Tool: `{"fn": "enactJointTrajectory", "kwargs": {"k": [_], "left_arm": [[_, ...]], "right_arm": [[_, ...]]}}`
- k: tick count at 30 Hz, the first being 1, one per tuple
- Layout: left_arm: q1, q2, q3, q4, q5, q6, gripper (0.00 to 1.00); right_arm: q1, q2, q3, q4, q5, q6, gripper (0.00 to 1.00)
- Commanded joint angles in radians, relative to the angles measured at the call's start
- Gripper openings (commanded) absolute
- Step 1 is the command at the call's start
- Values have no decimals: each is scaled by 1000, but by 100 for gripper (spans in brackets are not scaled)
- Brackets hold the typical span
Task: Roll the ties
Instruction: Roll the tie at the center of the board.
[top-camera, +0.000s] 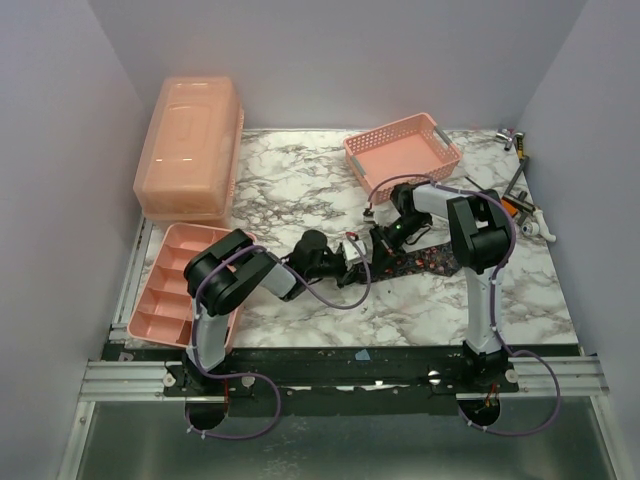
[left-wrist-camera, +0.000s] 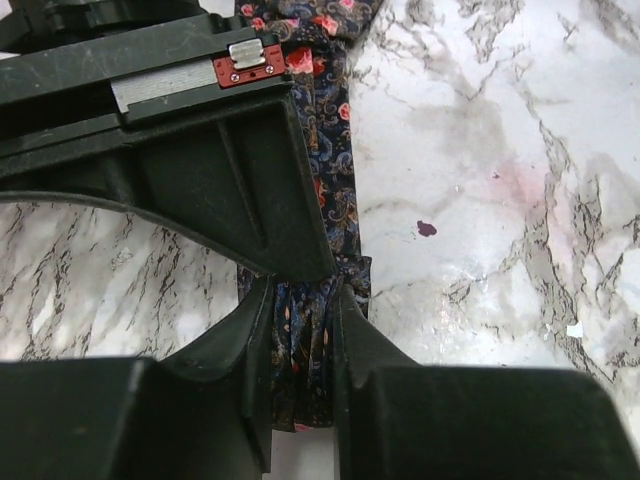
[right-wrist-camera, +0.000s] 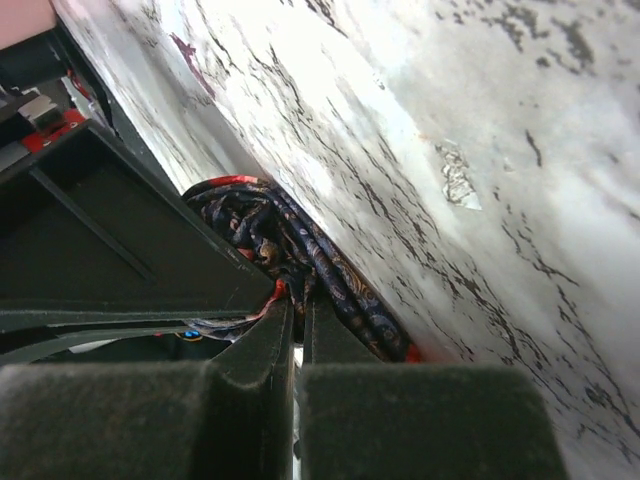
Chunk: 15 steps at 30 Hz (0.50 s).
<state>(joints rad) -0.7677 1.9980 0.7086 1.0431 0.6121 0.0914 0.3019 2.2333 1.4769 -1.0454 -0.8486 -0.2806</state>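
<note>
Two hands meet near the middle of the marble desk (top-camera: 290, 190), both on the one tie (top-camera: 428, 260), a dark speckled strip lying flat and running out to the right beneath the right arm. The left hand (left-wrist-camera: 303, 300) pinches a bunched end of the fabric between its fingers. Just beside it, the right hand (right-wrist-camera: 297, 300) has its fingers pressed together on a crumpled fold of the same tie.

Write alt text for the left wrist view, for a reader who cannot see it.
The left gripper pinches a bunched dark floral tie on a white marble table. The black right gripper fills the upper left.
</note>
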Motion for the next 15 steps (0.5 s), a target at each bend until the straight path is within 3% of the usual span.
{"fn": "enactJointTrajectory", "kwargs": {"k": [1,4,8,15], "left_arm": [[-13,-95,51,-431,-70,153,8],[-8,-130,88,-630,-80,230,8],[-4,-146,145,-837,-91,303,8],[-1,-105,248,-1067,-113,348,8]], "right_arm": [[15,16,-39,142,102,-5,1],[15,2,-18,104,72,-6,7],[-19,-45,67,7,32,-40,28],[-76,-46,124,-57,32,-69,33]]}}
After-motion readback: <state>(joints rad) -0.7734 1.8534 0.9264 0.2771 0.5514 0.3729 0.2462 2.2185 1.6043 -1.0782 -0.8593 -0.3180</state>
